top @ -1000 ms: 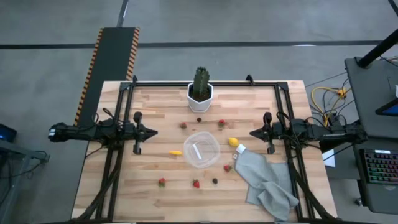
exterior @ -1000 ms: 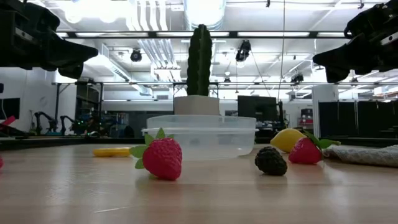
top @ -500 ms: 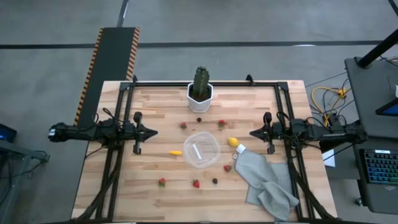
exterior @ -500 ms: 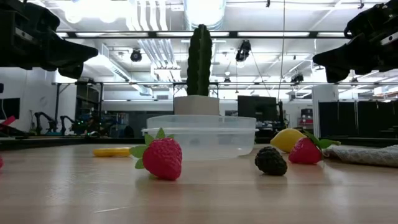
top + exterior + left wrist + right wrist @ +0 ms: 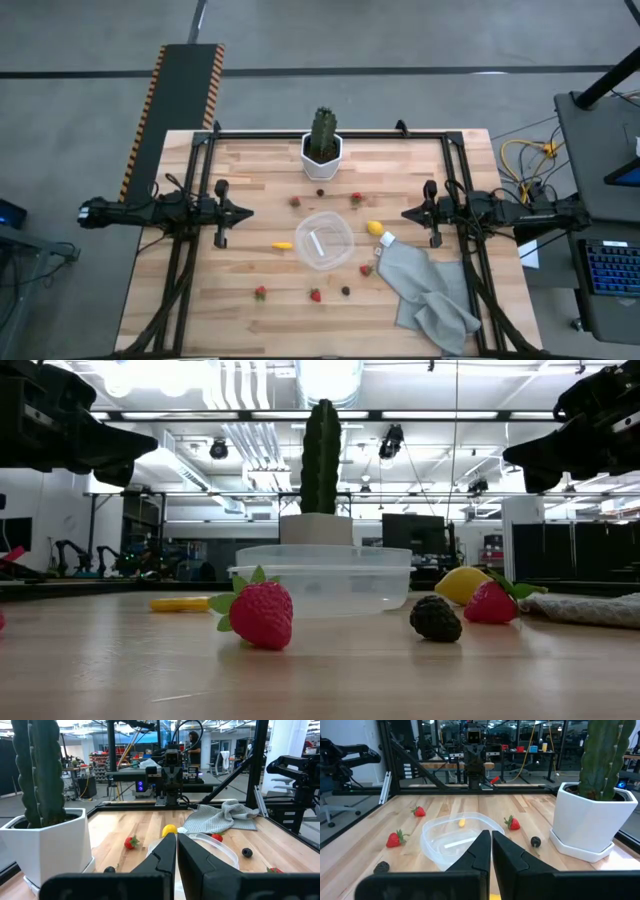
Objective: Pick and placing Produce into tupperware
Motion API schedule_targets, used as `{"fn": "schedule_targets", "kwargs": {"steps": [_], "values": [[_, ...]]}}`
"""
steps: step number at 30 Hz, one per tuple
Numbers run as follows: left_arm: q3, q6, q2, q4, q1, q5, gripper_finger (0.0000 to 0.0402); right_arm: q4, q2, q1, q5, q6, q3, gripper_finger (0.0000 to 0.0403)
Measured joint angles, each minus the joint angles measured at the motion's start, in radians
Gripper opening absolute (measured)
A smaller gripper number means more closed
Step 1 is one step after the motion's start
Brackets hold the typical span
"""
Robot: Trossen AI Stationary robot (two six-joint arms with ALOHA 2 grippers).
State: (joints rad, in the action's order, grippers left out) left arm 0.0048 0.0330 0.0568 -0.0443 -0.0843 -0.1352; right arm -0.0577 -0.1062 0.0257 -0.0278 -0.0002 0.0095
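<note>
The clear round tupperware (image 5: pixel 323 240) stands mid-table with a thin white strip in it. The produce lies scattered around it on the wood: several red strawberries (image 5: pixel 295 201) (image 5: pixel 357 198) (image 5: pixel 260 293), a yellow lemon (image 5: pixel 374 228), a small yellow-orange piece (image 5: pixel 282 245) and dark berries (image 5: pixel 346 291) (image 5: pixel 320 192). My left gripper (image 5: pixel 250 212) hovers shut at the table's left side, pointing level toward the tupperware. My right gripper (image 5: pixel 404 213) hovers shut at the right side, facing it. In the low view a strawberry (image 5: pixel 262 615) and a dark berry (image 5: pixel 436 618) lie in front of the tupperware (image 5: pixel 322 578).
A tall green cactus in a white hexagonal pot (image 5: pixel 322 150) stands at the far edge. A crumpled grey cloth (image 5: pixel 430 295) lies at the near right, its corner close to the lemon. Black frame rails (image 5: pixel 185 270) run along both table sides.
</note>
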Motion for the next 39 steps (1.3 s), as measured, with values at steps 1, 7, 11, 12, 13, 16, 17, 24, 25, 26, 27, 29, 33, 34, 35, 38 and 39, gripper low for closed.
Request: {"fn": "schedule_targets", "kwargs": {"steps": [1,7,11,12,13,16,17,24,25,26,27,29,33,34,35,38,39], "values": [[0.000,0.000,0.000,0.000,0.000,0.000,0.0000,0.000,0.000,0.000,0.000,0.000,0.000,0.0009],[0.000,0.000,0.000,0.000,0.000,0.000,0.0000,0.000,0.000,0.000,0.000,0.000,0.000,0.0009],[0.000,0.000,0.000,0.000,0.000,0.000,0.0000,0.000,0.000,0.000,0.000,0.000,0.000,0.0009],[0.000,0.000,0.000,0.000,0.000,0.000,0.0000,0.000,0.000,0.000,0.000,0.000,0.000,0.0009],[0.000,0.000,0.000,0.000,0.000,0.000,0.0000,0.000,0.000,0.000,0.000,0.000,0.000,0.0009],[0.000,0.000,0.000,0.000,0.000,0.000,0.0000,0.000,0.000,0.000,0.000,0.000,0.000,0.0009],[0.000,0.000,0.000,0.000,0.000,0.000,0.0000,0.000,0.000,0.000,0.000,0.000,0.000,0.0009],[0.000,0.000,0.000,0.000,0.000,0.000,0.0000,0.000,0.000,0.000,0.000,0.000,0.000,0.0009],[0.000,0.000,0.000,0.000,0.000,0.000,0.0000,0.000,0.000,0.000,0.000,0.000,0.000,0.0009],[0.000,0.000,0.000,0.000,0.000,0.000,0.0000,0.000,0.000,0.000,0.000,0.000,0.000,0.0009],[0.000,0.000,0.000,0.000,0.000,0.000,0.0000,0.000,0.000,0.000,0.000,0.000,0.000,0.0009],[0.000,0.000,0.000,0.000,0.000,0.000,0.0000,0.000,0.000,0.000,0.000,0.000,0.000,0.0009],[0.000,0.000,0.000,0.000,0.000,0.000,0.0000,0.000,0.000,0.000,0.000,0.000,0.000,0.0009],[0.000,0.000,0.000,0.000,0.000,0.000,0.0000,-0.003,0.000,0.000,0.000,-0.004,0.000,0.0009],[0.000,0.000,0.000,0.000,0.000,0.000,0.0000,-0.007,0.000,0.000,0.000,-0.010,0.000,0.0009],[0.000,0.000,0.000,0.000,0.000,0.000,0.0000,-0.007,0.000,0.000,0.000,-0.042,0.000,0.0009],[0.000,0.000,0.000,-0.001,0.000,0.000,0.0000,-0.007,0.000,0.000,0.000,-0.055,0.000,0.0009]]}}
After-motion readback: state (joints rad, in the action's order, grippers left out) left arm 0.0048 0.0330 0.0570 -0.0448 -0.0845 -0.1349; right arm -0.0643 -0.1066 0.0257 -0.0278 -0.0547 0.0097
